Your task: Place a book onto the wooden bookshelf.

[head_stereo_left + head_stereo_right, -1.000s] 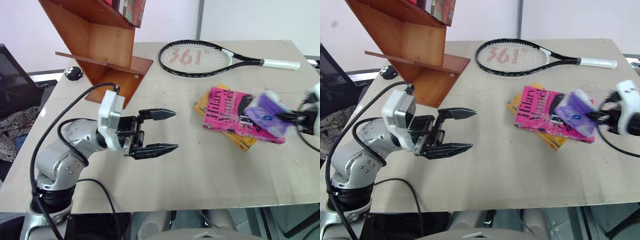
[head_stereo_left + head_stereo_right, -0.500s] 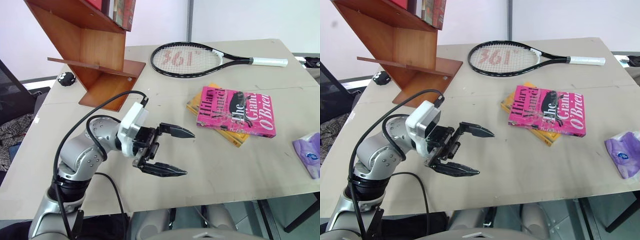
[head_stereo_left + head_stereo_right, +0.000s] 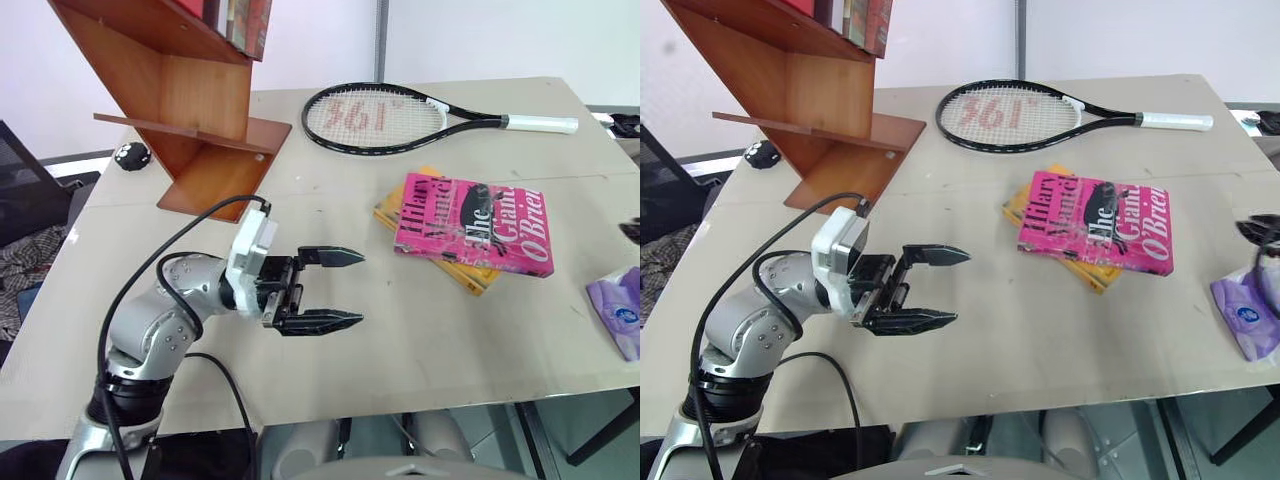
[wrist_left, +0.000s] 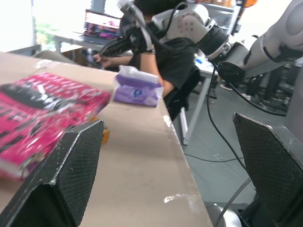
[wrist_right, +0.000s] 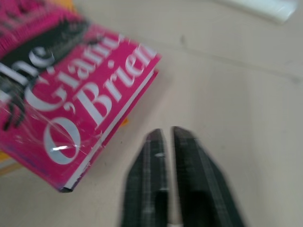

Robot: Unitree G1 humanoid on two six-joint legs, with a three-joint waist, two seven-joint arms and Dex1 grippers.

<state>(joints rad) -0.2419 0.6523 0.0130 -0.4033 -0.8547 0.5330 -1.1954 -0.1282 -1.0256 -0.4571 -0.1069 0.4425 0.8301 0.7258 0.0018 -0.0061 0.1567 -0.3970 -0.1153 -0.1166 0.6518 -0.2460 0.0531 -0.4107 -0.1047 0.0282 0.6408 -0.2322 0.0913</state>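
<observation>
You're at the reach: pink book (image 3: 470,222) lies flat atop the yellow book (image 3: 440,262) mid-table, right gripper (image 5: 164,137) clenched empty beside its corner, left gripper (image 3: 335,288) spread wide — part those right fingers and take it toward the wooden bookshelf (image 3: 190,110).

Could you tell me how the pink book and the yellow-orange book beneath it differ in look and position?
The pink book lies on top with its cover fully showing, with large white lettering; the yellow-orange book is mostly hidden beneath it, with only its edges and corners peeking out. The pink book lies skewed across the yellow-orange book, so their edges do not line up. Both lie flat on the table, apart from the wooden bookshelf.
</observation>
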